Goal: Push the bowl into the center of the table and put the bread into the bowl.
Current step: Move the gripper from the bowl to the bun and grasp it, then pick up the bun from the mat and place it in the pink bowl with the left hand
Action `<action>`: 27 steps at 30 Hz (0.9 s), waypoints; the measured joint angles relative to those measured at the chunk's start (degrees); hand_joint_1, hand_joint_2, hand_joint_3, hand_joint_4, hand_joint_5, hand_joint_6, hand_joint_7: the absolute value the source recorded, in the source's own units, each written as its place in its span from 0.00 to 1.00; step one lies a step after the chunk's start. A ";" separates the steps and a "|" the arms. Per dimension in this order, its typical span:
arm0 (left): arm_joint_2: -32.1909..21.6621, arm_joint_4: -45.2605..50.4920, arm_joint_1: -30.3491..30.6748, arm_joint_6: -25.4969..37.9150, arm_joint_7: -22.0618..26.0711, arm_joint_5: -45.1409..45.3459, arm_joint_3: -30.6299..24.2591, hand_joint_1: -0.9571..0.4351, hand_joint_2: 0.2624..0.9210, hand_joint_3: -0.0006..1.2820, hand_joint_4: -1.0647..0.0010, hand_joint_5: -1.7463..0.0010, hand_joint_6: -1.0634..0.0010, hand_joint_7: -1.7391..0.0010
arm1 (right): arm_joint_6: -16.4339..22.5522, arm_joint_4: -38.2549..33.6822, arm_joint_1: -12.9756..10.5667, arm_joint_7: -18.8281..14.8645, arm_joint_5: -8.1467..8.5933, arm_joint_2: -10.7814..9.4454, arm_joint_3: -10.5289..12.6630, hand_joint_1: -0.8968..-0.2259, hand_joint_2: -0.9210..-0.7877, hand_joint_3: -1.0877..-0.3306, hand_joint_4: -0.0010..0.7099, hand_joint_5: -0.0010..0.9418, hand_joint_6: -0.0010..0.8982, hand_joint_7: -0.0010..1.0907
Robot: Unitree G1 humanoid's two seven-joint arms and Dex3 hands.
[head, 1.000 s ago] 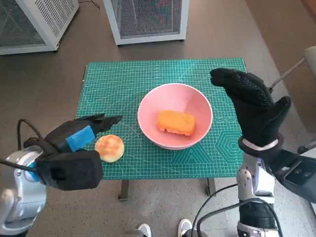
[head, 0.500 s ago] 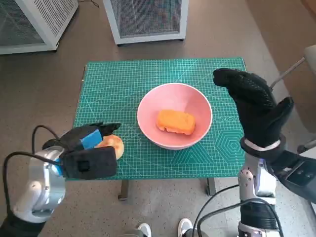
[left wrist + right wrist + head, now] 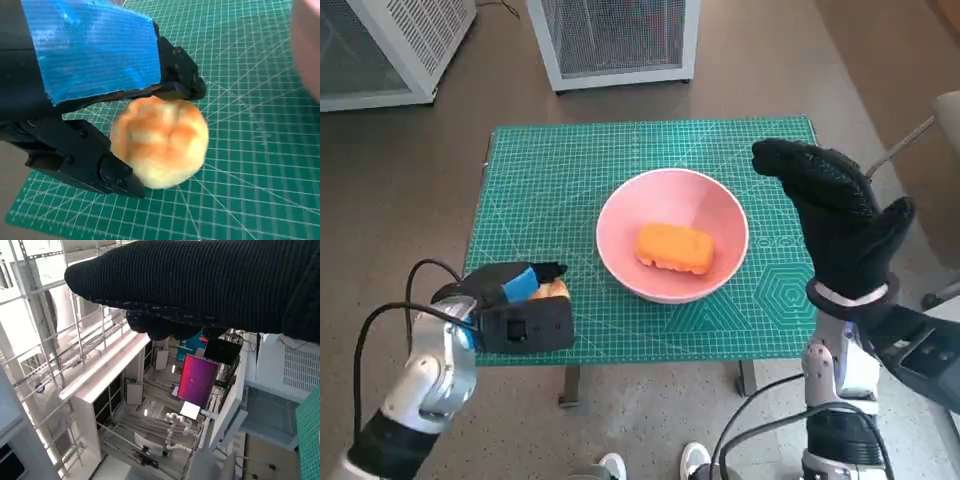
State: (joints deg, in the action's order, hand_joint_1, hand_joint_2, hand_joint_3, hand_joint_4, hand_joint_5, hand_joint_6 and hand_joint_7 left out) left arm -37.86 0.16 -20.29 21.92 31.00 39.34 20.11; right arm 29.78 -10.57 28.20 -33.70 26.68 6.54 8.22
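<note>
The pink bowl [image 3: 672,203] stands near the middle of the green mat [image 3: 550,170] and holds an orange slab of bread [image 3: 675,247]. A round golden bun [image 3: 160,142] rests on the mat near the table's front left edge. My left hand [image 3: 515,292] grips it, with one black finger [image 3: 180,82] on its far side and the thumb [image 3: 90,162] on its near side. In the head view the bun [image 3: 556,289] is mostly hidden by that hand. My right hand [image 3: 835,215] is raised above the table's right edge, fingers spread, holding nothing. The glove [image 3: 200,285] fills the top of the right wrist view.
The bowl's rim [image 3: 306,50] shows at the edge of the left wrist view, right of the bun. Two white mesh cabinets [image 3: 615,40] [image 3: 390,45] stand on the floor behind the table. A person's shoes [image 3: 695,462] show below the front edge.
My left hand has come in over the bun and its fingers have closed round it, as the forearm dropped toward the front edge. The right hand and the bowl have stayed put.
</note>
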 measured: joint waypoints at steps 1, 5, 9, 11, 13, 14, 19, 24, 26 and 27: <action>-0.05 -0.33 0.00 -0.93 -0.48 -0.02 -0.06 0.72 0.94 0.07 0.38 0.60 0.44 0.55 | 0.00 0.00 0.00 0.00 0.00 0.00 0.00 0.77 0.00 0.80 0.86 0.02 0.17 0.65; -0.20 -1.36 0.02 -3.31 -1.65 -0.06 -0.43 0.70 0.99 0.10 0.41 0.36 0.50 0.32 | 0.00 0.00 0.00 0.00 0.00 0.00 -0.01 0.77 0.00 0.80 0.87 0.02 0.17 0.65; -0.22 -1.55 0.02 -4.30 -1.98 -0.05 -0.73 0.69 1.00 0.11 0.42 0.31 0.51 0.27 | 0.00 0.00 0.00 0.00 0.00 0.00 -0.01 0.77 0.00 0.80 0.87 0.02 0.17 0.65; -0.32 -1.09 0.37 -5.22 -2.05 -0.85 -1.53 0.69 0.97 0.11 0.38 0.34 0.47 0.28 | -0.01 0.02 0.00 -0.01 0.01 -0.02 -0.06 0.77 0.00 0.79 0.88 0.02 0.16 0.65; -0.84 0.71 1.47 -6.66 -1.70 -2.82 -3.49 0.69 0.95 0.11 0.35 0.35 0.44 0.29 | -0.05 0.03 -0.02 -0.11 0.07 -0.01 -0.09 0.77 0.00 0.80 0.90 0.03 0.16 0.65; -1.20 2.04 2.05 -7.34 -1.62 -3.67 -4.60 0.69 0.95 0.11 0.35 0.35 0.44 0.29 | -0.06 0.03 -0.08 -0.18 0.11 0.06 -0.05 0.77 0.00 0.80 0.90 0.03 0.16 0.65; -2.50 8.80 2.61 -8.70 -1.42 -6.90 -10.31 0.69 0.98 0.06 0.32 0.37 0.42 0.30 | -0.16 0.03 -0.09 -0.45 0.14 0.17 0.05 0.77 0.00 0.80 0.93 0.04 0.16 0.65; -2.83 14.09 1.55 -8.61 -1.74 -9.45 -16.42 0.69 0.99 0.04 0.29 0.39 0.41 0.32 | -0.33 0.03 -0.08 -0.56 0.14 0.10 -0.07 0.76 0.00 0.79 0.94 0.04 0.16 0.65; -2.84 15.80 1.03 -8.51 -2.22 -10.35 -18.42 0.69 0.99 0.04 0.28 0.40 0.40 0.32 | -0.35 0.03 -0.08 -0.59 0.14 0.10 -0.08 0.76 0.00 0.79 0.94 0.04 0.16 0.65; -2.84 16.47 0.83 -8.50 -2.44 -10.50 -19.08 0.69 0.99 0.03 0.28 0.40 0.40 0.32 | -0.35 0.03 -0.08 -0.61 0.14 0.10 -0.09 0.76 0.00 0.79 0.95 0.04 0.16 0.65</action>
State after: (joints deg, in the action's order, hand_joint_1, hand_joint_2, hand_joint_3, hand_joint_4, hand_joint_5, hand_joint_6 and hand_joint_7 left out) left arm -40.70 16.63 -19.45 13.42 28.56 28.83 1.03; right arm 29.42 -10.54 28.12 -34.31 26.81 6.64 8.14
